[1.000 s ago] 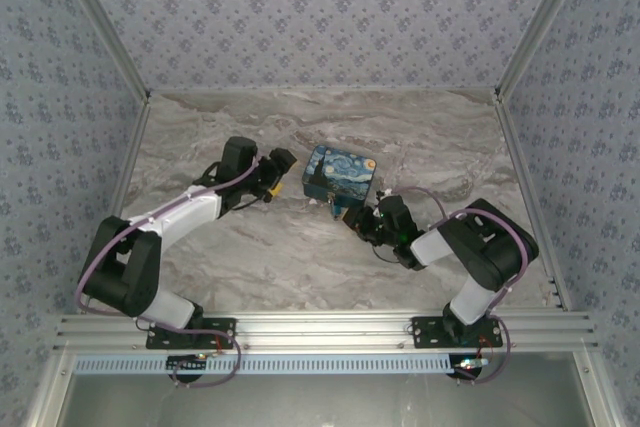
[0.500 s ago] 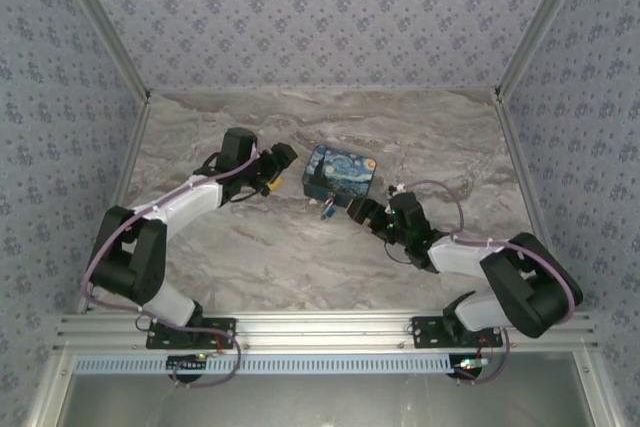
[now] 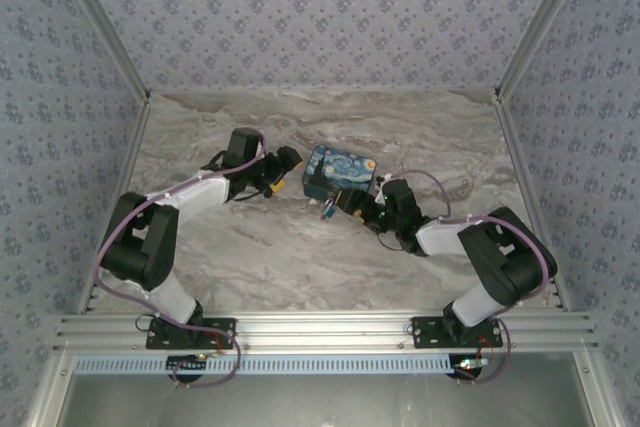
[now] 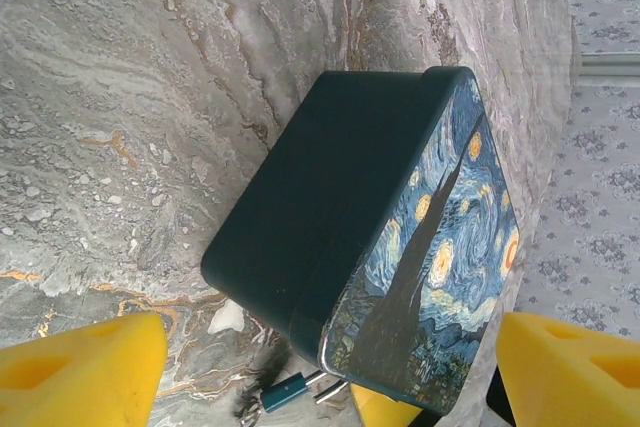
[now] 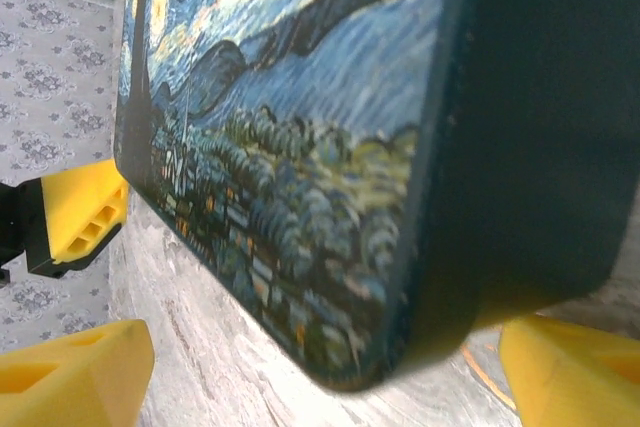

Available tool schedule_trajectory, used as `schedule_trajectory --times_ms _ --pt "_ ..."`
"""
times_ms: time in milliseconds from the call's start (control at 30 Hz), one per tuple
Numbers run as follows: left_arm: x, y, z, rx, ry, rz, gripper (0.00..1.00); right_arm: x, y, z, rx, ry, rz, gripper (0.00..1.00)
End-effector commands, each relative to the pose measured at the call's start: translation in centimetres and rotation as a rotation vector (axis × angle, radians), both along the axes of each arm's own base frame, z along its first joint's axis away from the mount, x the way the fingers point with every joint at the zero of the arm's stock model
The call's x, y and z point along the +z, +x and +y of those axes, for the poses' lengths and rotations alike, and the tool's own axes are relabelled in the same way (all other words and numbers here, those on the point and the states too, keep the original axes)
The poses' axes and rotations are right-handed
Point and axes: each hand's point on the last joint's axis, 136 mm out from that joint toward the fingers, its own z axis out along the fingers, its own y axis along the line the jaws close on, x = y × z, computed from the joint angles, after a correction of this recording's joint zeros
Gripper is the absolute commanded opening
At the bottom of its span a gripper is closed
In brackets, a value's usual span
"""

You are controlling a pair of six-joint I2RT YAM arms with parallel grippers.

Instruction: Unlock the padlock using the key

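Left wrist | padlock (image 4: 285, 392) beside box (image 4: 330, 217) corner | left fingers (image 4: 80, 367) wide | right fingers (image 5: 70, 372) wide

The table (image 4: 120, 77) around the box (image 4: 330, 237) is finished as grey veined stone, smooth and matt, with fine rust-coloured streaks. The box sides are coated in dark teal with a dull satin sheen; its lid carries a painted-look print with a light gloss. Just beside one corner of the box, the padlock (image 4: 283, 394) is seen with a blue coated body and a bright metal shackle. The pads (image 4: 80, 372) of the left gripper (image 4: 330, 372) and the pads (image 5: 70, 382) of the right gripper (image 5: 320, 367) are matt yellow; plastic or foam cannot be distinguished.
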Motion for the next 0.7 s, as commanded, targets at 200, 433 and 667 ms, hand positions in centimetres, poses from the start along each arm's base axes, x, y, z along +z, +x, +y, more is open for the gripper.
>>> schedule_trajectory --times_ms 200,433,667 --pt "0.4 -0.4 0.9 -0.012 -0.002 -0.029 0.86 2.2 4.7 -1.7 -0.02 -0.082 -0.134 0.9" --pt "0.6 -0.5 1.1 -0.02 -0.016 -0.046 0.86 4.1 6.6 -2.4 0.033 -0.075 -0.254 0.87" --pt "0.2 -0.2 0.8 -0.029 -0.042 -0.042 0.86 3.7 3.7 -1.3 0.094 -0.076 -0.329 0.77"
